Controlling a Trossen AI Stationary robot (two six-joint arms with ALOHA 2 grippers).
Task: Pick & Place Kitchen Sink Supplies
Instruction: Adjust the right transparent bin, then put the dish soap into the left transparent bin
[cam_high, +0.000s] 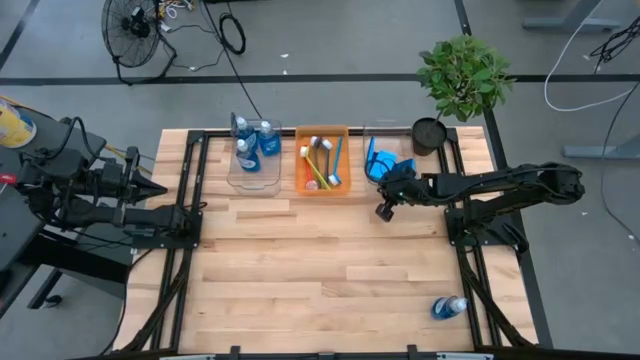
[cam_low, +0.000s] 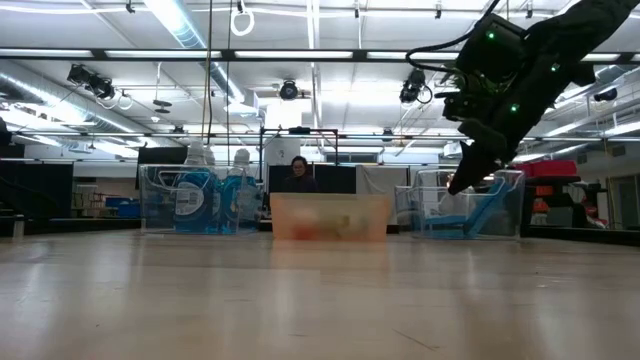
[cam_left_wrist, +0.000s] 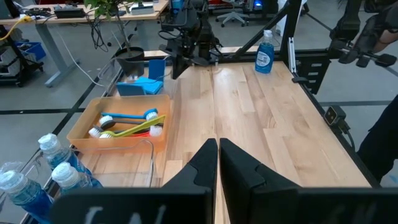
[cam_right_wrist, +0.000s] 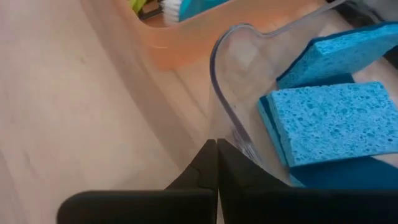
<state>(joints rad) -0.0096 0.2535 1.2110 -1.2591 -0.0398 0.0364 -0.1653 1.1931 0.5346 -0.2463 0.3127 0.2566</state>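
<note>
Sponges (cam_right_wrist: 329, 124) at right of right wrist view; high view shows stray bottle (cam_high: 449, 307).

Orange bin (cam_low: 330, 217) contents blurred in low view.

a pale wooden table (cam_high: 320, 270) carries three bins in a row at its far edge: a clear bin (cam_high: 254, 165), an orange bin (cam_high: 322, 168), another clear bin (cam_high: 381, 150). a potted plant (cam_high: 432, 133) stands beside them; one bottle (cam_high: 449, 307) lies near the front right corner.

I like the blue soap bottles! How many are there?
4: three bottles stand together in the clear bin at the back left, and one bottle lies alone on the table's front right.
</note>
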